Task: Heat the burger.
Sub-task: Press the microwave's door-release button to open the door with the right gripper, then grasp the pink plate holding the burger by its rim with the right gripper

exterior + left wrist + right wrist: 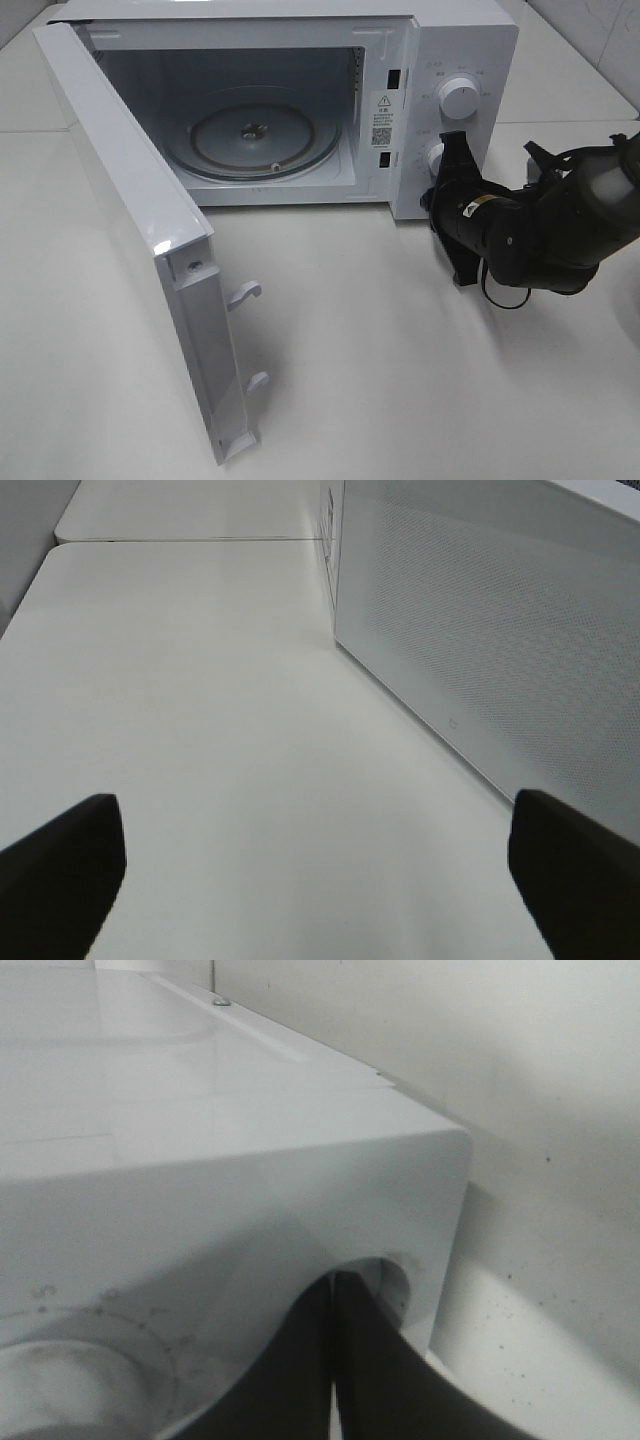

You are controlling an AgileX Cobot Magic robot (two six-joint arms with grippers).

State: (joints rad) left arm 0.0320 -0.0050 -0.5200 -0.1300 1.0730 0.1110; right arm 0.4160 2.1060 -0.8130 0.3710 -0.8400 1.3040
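The left gripper hangs with fingers released wide above the bench. The microwave door stands open, showing the turntable. The right gripper, fingers clenched, is at the button below the lower knob. I cannot tell where the burger is.

A white tabletop fills the lower and right parts of the frame, with a seam crossing it about a quarter of the way down. A white microwave stands on it at top centre, its door swung open toward the lower left.
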